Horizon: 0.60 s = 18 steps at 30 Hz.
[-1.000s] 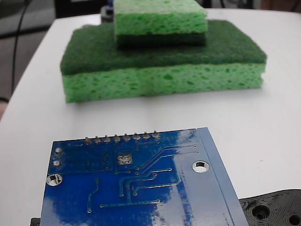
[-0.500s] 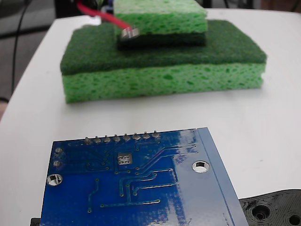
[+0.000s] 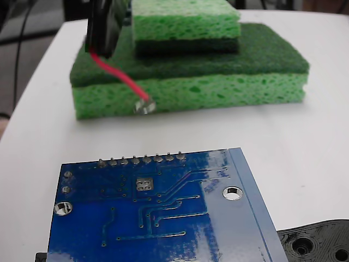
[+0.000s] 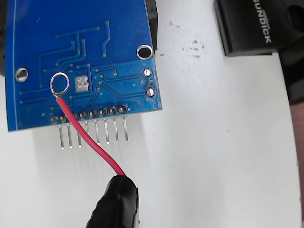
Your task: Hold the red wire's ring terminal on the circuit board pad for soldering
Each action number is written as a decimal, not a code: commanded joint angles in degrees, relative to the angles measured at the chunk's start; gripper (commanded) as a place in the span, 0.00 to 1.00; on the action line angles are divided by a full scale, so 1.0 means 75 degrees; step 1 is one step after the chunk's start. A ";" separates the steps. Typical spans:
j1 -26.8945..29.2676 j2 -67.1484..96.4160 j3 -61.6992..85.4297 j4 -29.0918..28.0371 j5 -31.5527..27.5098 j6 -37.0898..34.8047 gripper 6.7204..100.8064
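Fixed view, far left: the dark pincer hangs at about eleven o'clock, its tip clenched on the red wire. The wire slants down toward five o'clock and ends in the ring, which hovers in front of the big green sponge, well above the blue board at six o'clock on the white bench. A smaller sponge sits on top of the big one. On the board, the square pad lies bare just below the row of pins. At the lower right corner, a black plastic part with holes.

Wrist view: the ring lines up over the board just left of the pad, at its nine o'clock; whether it touches I can't tell. The wire crosses the pins down to the black-wrapped pincer at six o'clock. A black block sits at one o'clock.
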<state>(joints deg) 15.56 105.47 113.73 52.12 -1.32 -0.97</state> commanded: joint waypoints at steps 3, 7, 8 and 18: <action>-0.0023 -0.0082 -0.0059 -0.0082 0.0164 0.0012 0.99; -0.0094 -0.0223 -0.0199 -0.0023 0.0246 0.0035 0.99; -0.0105 -0.0281 -0.0246 0.0012 0.0258 0.0035 0.99; -0.0117 -0.0586 -0.0504 0.0082 0.0305 0.0023 0.99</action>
<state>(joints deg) 14.68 100.81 110.57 52.82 0.35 -0.79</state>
